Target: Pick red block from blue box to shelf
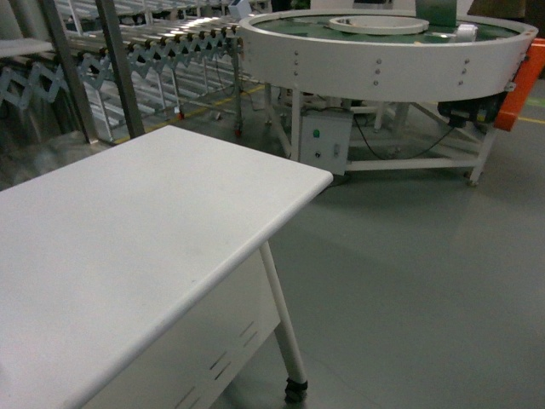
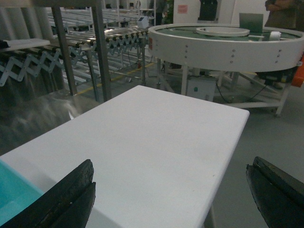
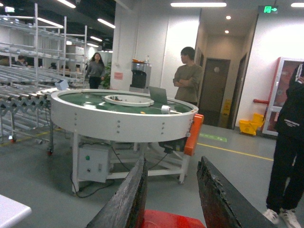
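My right gripper (image 3: 172, 161) points out across the room, held off the floor. The red block (image 3: 171, 221) sits low between its two dark fingers, which are shut on its sides. My left gripper (image 2: 172, 164) is open wide above the white table (image 2: 156, 137), with nothing between its fingers. A corner of the blue box (image 2: 12, 192) shows at the lower left of the left wrist view. The shelf's steel uprights (image 2: 99, 52) rise behind the table's far left, and the shelf (image 1: 115, 64) shows in the head view too. Neither gripper is in the head view.
A big round white conveyor table (image 1: 383, 51) on legs, with a control box (image 1: 324, 145) under it, stands beyond the white table (image 1: 128, 230). A roller conveyor (image 1: 179, 43) runs behind. Three people (image 3: 187, 76) (image 3: 289, 142) stand on the grey floor.
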`<state>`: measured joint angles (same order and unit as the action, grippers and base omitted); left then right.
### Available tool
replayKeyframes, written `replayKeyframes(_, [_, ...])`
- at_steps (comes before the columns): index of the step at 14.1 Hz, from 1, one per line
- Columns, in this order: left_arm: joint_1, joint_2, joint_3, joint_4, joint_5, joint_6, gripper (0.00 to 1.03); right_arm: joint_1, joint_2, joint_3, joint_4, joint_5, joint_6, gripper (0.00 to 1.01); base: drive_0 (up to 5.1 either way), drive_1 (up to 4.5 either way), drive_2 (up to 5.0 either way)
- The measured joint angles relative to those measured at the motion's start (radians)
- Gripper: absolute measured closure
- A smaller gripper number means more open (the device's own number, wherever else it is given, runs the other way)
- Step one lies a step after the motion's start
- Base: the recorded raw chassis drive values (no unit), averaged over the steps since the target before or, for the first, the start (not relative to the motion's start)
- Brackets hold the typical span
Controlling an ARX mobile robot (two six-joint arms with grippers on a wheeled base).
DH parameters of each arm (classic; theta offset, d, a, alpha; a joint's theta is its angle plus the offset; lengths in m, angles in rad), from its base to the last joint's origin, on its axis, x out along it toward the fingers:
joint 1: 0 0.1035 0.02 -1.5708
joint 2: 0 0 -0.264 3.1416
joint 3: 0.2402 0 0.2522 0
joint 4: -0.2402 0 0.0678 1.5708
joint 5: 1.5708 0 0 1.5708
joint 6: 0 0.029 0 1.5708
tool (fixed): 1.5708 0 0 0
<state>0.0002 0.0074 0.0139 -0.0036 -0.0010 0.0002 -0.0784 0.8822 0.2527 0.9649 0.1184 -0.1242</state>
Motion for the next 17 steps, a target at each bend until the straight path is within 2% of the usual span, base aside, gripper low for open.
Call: replayKeyframes(17, [-0.001,0.0,0.0,0.0,0.001,0.0,0.05,0.0,0.0,0.0,0.0,0.004,0.0,0.74,0.0,0.0,0.0])
